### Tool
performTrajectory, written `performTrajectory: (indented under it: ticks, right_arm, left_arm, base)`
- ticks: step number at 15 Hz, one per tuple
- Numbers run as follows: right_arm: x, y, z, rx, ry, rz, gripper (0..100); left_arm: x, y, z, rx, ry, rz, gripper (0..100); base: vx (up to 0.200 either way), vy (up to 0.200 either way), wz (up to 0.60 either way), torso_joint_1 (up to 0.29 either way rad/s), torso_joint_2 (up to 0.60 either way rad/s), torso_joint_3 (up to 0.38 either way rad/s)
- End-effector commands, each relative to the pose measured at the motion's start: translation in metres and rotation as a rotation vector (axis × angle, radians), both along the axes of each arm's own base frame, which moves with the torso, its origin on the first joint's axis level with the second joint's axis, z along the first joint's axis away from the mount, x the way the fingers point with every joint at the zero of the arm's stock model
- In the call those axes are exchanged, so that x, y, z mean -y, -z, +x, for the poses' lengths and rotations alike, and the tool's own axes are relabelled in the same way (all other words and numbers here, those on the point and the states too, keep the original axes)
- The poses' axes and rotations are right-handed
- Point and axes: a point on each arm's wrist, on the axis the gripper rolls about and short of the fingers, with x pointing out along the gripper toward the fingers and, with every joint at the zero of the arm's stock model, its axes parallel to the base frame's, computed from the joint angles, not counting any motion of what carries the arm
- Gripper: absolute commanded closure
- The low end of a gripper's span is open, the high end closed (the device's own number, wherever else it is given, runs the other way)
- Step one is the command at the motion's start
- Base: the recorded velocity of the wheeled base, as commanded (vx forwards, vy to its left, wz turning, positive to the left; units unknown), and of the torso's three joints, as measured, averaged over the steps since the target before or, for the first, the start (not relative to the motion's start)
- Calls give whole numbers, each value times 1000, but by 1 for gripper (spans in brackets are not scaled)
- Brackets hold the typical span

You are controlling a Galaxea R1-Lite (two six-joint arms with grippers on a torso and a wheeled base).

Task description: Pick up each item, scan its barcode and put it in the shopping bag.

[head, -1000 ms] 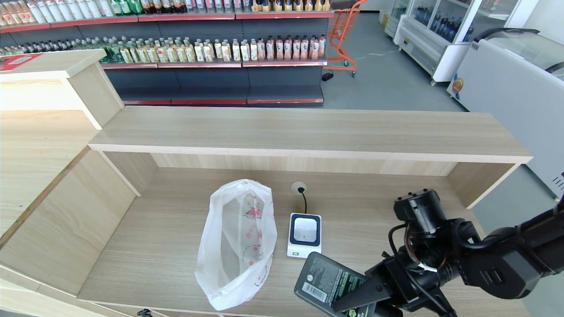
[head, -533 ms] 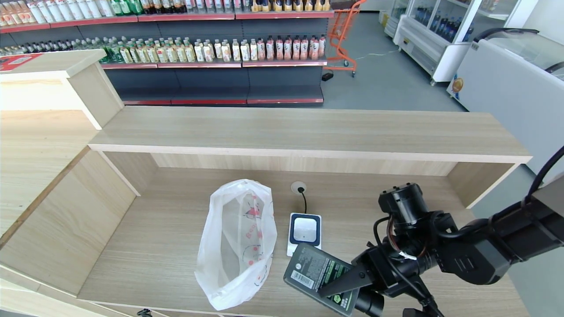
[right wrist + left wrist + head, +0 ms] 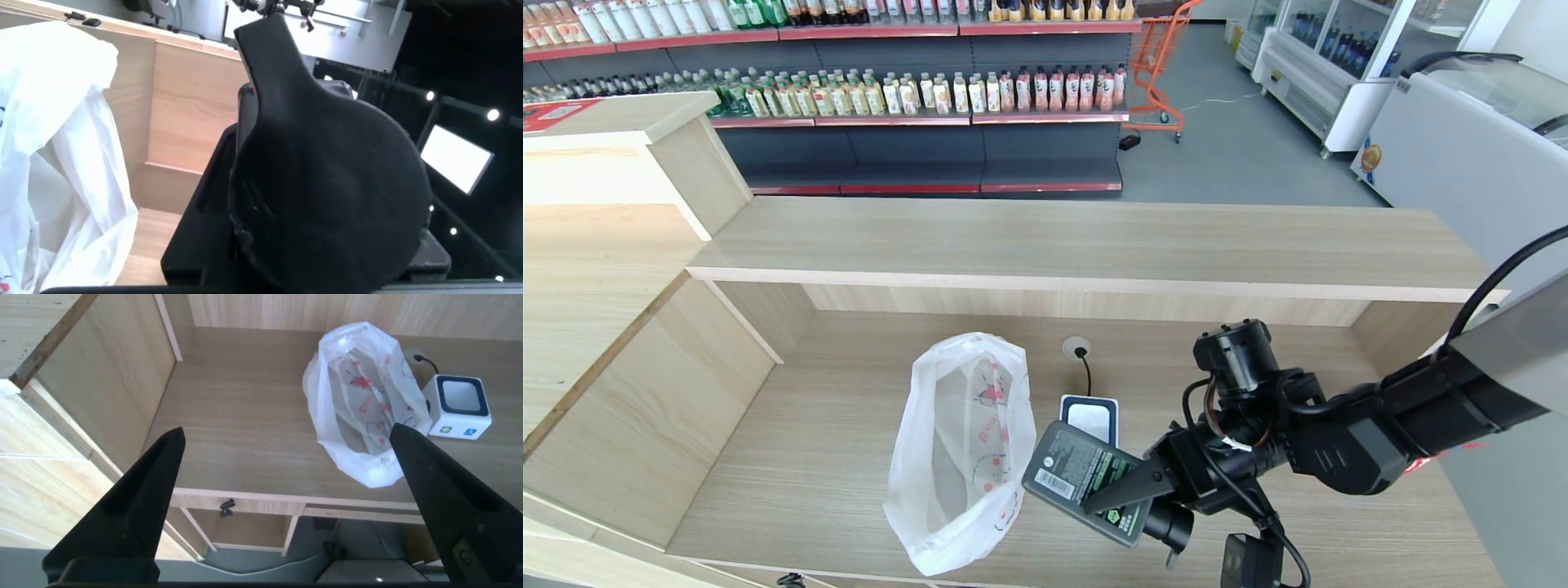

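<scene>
My right gripper point(image 3: 1131, 500) is shut on a flat dark grey package point(image 3: 1078, 478) with a white barcode label and green print. It holds the package above the counter, over the near part of the white barcode scanner point(image 3: 1088, 418) and beside the white plastic shopping bag point(image 3: 964, 445). The bag lies open, its mouth facing up. In the right wrist view the package point(image 3: 327, 180) sits close to the camera with the bag point(image 3: 57, 147) beside it. In the left wrist view my left gripper point(image 3: 290, 498) stands open, high above the bag point(image 3: 364, 400) and scanner point(image 3: 459, 404).
The wooden counter point(image 3: 792, 457) is walled by a raised shelf point(image 3: 1094, 245) at the back and side panels. A cable point(image 3: 1086, 371) runs from the scanner to a hole. Store shelves with bottles point(image 3: 915, 90) stand beyond.
My right arm has carried the package left and slightly up, from the counter's front right toward the bag, now covering the scanner's near part.
</scene>
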Motion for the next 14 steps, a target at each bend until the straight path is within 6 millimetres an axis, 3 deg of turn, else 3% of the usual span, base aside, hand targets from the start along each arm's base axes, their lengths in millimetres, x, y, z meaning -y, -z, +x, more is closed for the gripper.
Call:
performTrajectory:
  ticks: [1, 14]
  right_arm:
    - [-2, 3, 2, -3, -2, -2, 100]
    - [-15, -7, 12, 42, -19, 26, 100]
  left_arm:
    - [0, 0, 0, 0, 0, 0, 0]
    - [0, 0, 0, 0, 0, 0, 0]
  base:
    - [0, 0, 0, 0, 0, 0]
    - [0, 0, 0, 0, 0, 0]
